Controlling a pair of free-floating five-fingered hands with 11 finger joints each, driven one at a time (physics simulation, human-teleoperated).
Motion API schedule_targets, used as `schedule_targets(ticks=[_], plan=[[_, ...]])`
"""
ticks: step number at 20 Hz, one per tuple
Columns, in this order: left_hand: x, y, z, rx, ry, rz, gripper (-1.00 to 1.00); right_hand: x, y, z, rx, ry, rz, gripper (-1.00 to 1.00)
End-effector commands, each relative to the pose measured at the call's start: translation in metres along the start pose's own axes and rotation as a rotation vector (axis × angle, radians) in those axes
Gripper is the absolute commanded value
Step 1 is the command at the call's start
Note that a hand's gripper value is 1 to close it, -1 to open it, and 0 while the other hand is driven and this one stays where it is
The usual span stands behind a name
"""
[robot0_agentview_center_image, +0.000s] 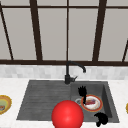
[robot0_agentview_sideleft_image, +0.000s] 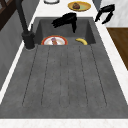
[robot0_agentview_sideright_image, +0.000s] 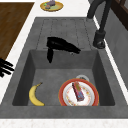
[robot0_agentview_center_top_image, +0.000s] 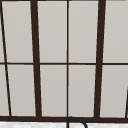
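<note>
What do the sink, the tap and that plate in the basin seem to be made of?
Sink: matte, speckled dark grey, like stone or composite.
Tap: black, dull sheen, probably coated metal.
Plate: white with a red-orange rim and printed specks, likely glazed ceramic, though plastic would look alike.

dark-framed window (robot0_agentview_center_top_image: 67, 62) above white counter (robot0_agentview_center_image: 10, 85); wooden floor (robot0_agentview_sideleft_image: 120, 42).

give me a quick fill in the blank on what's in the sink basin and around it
1. The fruit lying in the sink basin beside the plate is a ____.
2. The plate's rim is coloured ____.
3. The left hand hangs over the ____, fingers pointing forward.
4. The tap stands on the side of the sink nearest the ____.

Missing words: banana; red; basin; window

The right hand hovers at the sink's front edge.
</note>
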Motion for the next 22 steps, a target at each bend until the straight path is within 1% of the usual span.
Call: schedule_targets(ticks=[1, 3, 5, 6, 8, 9, 10, 12, 13, 15, 17, 19, 20, 21, 22], plan=[[0.008, 0.013, 0.013, 0.002, -0.054, 0.009, -1.0, 0.0, 0.0, 0.0, 0.0, 0.0, 0.0, 0.0], [0.012, 0.02, 0.021, 0.006, -0.049, 0.009, -1.0, 0.0, 0.0, 0.0, 0.0, 0.0, 0.0, 0.0], [0.02, 0.024, 0.029, -0.006, -0.05, 0.009, -1.0, 0.0, 0.0, 0.0, 0.0, 0.0, 0.0, 0.0], [0.025, 0.027, 0.033, -0.006, -0.053, 0.011, -1.0, 0.0, 0.0, 0.0, 0.0, 0.0, 0.0, 0.0], [0.033, 0.035, 0.041, -0.005, -0.047, 0.02, -1.0, 0.0, 0.0, 0.0, 0.0, 0.0, 0.0, 0.0], [0.037, 0.04, 0.044, -0.004, -0.046, 0.013, -1.0, 0.0, 0.0, 0.0, 0.0, 0.0, 0.0, 0.0], [0.04, 0.044, 0.047, 0.001, -0.046, 0.01, -1.0, 0.0, 0.0, 0.0, 0.0, 0.0, 0.0, 0.0], [0.045, 0.053, 0.053, 0.021, -0.047, 0.01, -1.0, 0.0, 0.0, 0.0, 0.0, 0.0, 0.0, 0.0], [0.048, 0.058, 0.056, 0.03, -0.05, 0.001, -1.0, 0.0, 0.0, 0.0, 0.0, 0.0, 0.0, 0.0], [0.053, 0.068, 0.061, 0.032, -0.055, -0.002, -1.0, 0.0, 0.0, 0.0, 0.0, 0.0, 0.0, 0.0], [0.058, 0.078, 0.067, 0.031, -0.06, -0.006, -1.0, 0.0, 0.0, 0.0, 0.0, 0.0, 0.0, 0.0], [0.064, 0.085, 0.073, 0.03, -0.06, 0.0, -1.0, 0.0, 0.0, 0.0, 0.0, 0.0, 0.0, 0.0], [0.069, 0.086, 0.079, 0.021, -0.056, 0.012, -1.0, 0.0, 0.0, 0.0, 0.0, 0.0, 0.0, 0.0], [0.074, 0.087, 0.084, 0.013, -0.052, 0.011, -1.0, 0.0, 0.0, 0.0, 0.0, 0.0, 0.0, 0.0], [0.079, 0.087, 0.089, 0.008, -0.051, 0.022, -1.0, 0.0, 0.0, 0.0, 0.0, 0.0, 0.0, 0.0]])
